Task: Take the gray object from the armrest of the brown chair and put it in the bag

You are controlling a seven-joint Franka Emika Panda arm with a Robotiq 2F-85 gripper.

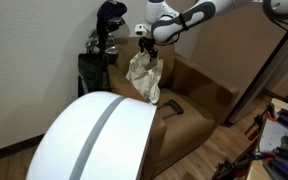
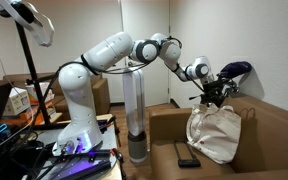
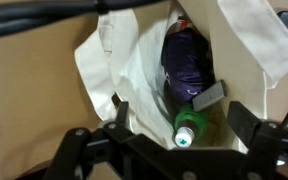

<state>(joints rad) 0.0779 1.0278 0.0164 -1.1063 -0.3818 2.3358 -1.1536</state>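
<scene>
**Gray object in the bag, end effector spread wide above it**

Wrist view, right of centre: gray object [image 3: 210, 96] down inside the cream cloth bag [image 3: 104, 70], tilted, resting against a purple bundle [image 3: 184, 55] higher in the frame and just above a green bottle with a white cap [image 3: 187, 133]. Whether touching the bottle, cannot tell.

Along the bottom edge of the same view: end effector [image 3: 169, 140], dark fingers [image 3: 76, 148] far apart at lower left and lower right, nothing gripped between them. Looks straight down into the open mouth of the bag.

In both exterior views: end effector [image 1: 146, 45] [image 2: 212, 95] directly above the bag [image 1: 142, 78] [image 2: 216, 135], close to its upper edge. Too small there to read the finger spacing. Bag upright on the seat of the brown chair [image 1: 199, 100] [image 2: 269, 130], leaning toward the backrest.

White arm [image 1: 189, 18] [image 2: 104, 55] in from the upper right of one exterior view and from the left in the other, stretched out toward the chair.

In front of the bag, a dark flat thing [image 1: 172, 105] [image 2: 187, 159] on the chair, apart from the bag. Kind unclear.

Lower left foreground of an exterior view: large white rounded shape with a gray stripe [image 1: 94, 140].
</scene>
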